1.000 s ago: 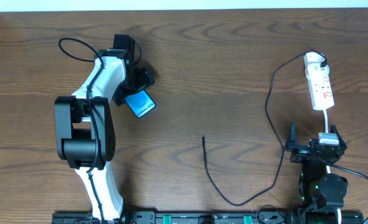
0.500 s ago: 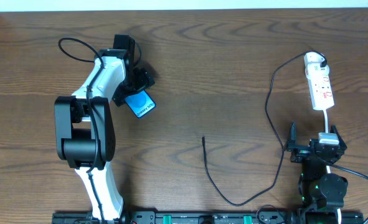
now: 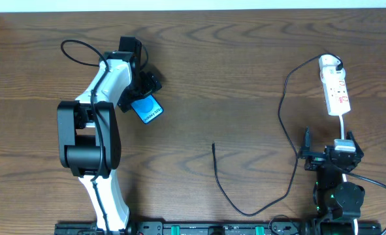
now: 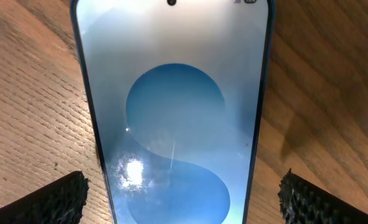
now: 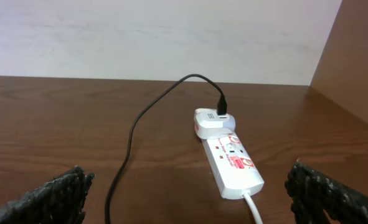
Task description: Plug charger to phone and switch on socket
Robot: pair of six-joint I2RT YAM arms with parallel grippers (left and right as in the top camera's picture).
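Note:
The phone (image 3: 147, 108) lies flat at the left of the table, its blue screen up. In the left wrist view the phone (image 4: 171, 93) fills the middle. My left gripper (image 3: 140, 95) stands open over its middle, one finger (image 4: 53, 202) on each side with a gap to the phone's edges. The white socket (image 3: 336, 91) lies at the far right, a white adapter (image 3: 330, 63) plugged into its far end. The charger cable (image 3: 281, 114) curves down from there to a loose plug tip (image 3: 213, 145) mid-table. My right gripper (image 3: 328, 140) is open just short of the socket (image 5: 233, 163), holding nothing.
The socket's white cord (image 5: 253, 208) runs back between my right fingers. A wooden side panel (image 5: 358, 56) rises at the right, and a pale wall stands behind the table. My left arm's own black cable loops at the far left (image 3: 75, 49).

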